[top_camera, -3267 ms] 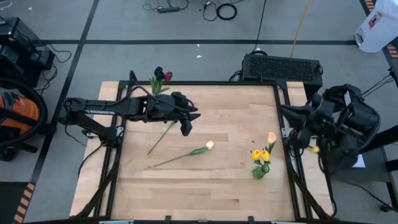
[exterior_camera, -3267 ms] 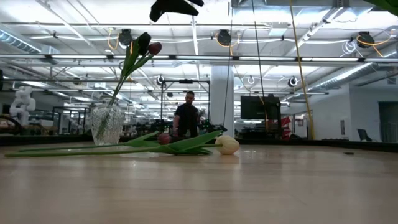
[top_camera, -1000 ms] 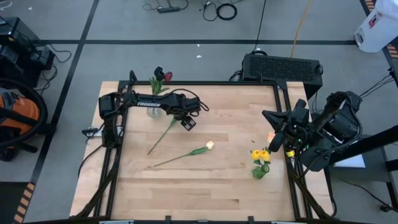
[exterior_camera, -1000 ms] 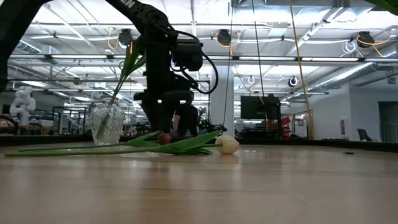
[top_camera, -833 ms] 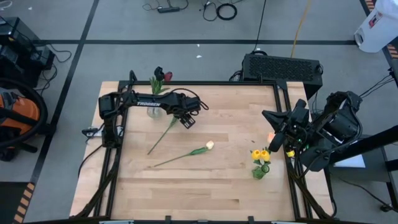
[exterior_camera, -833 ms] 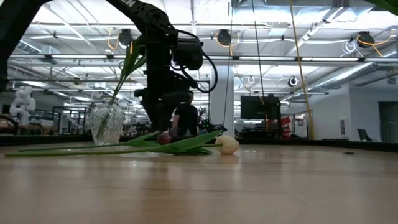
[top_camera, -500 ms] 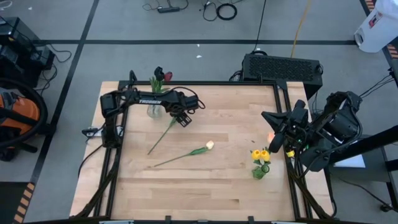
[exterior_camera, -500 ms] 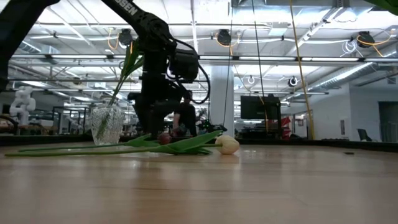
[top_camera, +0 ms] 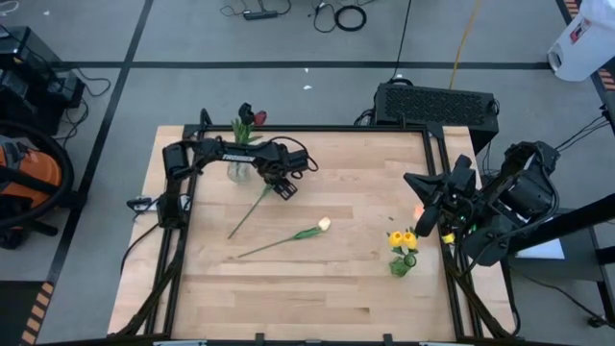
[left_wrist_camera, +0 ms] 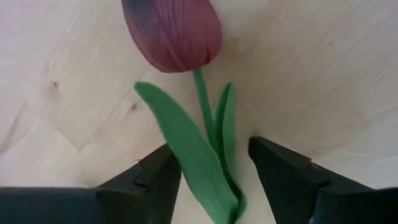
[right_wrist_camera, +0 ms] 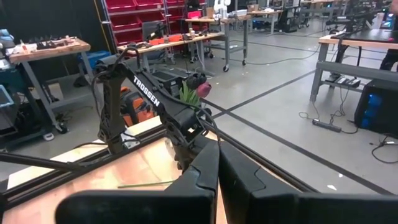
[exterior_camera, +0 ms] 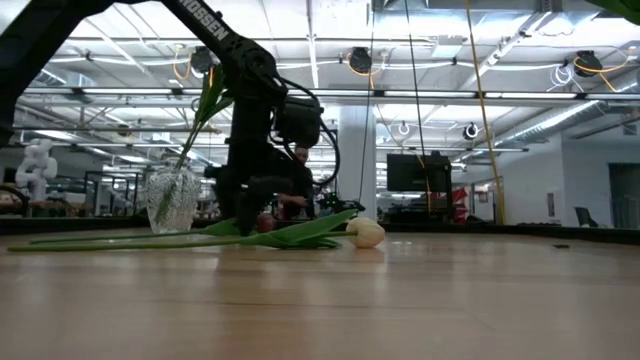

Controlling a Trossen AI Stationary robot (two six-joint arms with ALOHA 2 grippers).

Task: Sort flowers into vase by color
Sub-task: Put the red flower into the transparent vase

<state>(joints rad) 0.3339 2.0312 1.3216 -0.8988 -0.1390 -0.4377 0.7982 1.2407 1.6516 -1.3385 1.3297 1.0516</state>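
A dark red tulip (left_wrist_camera: 173, 31) lies flat on the wooden table (top_camera: 365, 298), its stem (top_camera: 248, 213) running toward the near left. My left gripper (left_wrist_camera: 214, 168) points down over it, open. One finger (left_wrist_camera: 155, 177) stands on each side of the stem and leaves just below the head, apart from them. A cream tulip (top_camera: 324, 223) lies on its side nearer the middle. A glass vase (exterior_camera: 172, 198) at the far left holds dark red and near-black tulips (top_camera: 252, 116). A small vase (top_camera: 401, 264) at the right holds yellow tulips (top_camera: 404, 238). My right gripper (right_wrist_camera: 217, 169) hovers shut at the right edge.
The left arm (top_camera: 226, 152) reaches past the glass vase. A black box (top_camera: 437, 104) sits beyond the far right corner. The strip along the table's near edge is bare wood. A person stands in the room behind, in the low view.
My left gripper has come down toward the dark red tulip and shifted a little toward the table's far left. Its fingers now reach table height on either side of the stem. The tulips have not moved.
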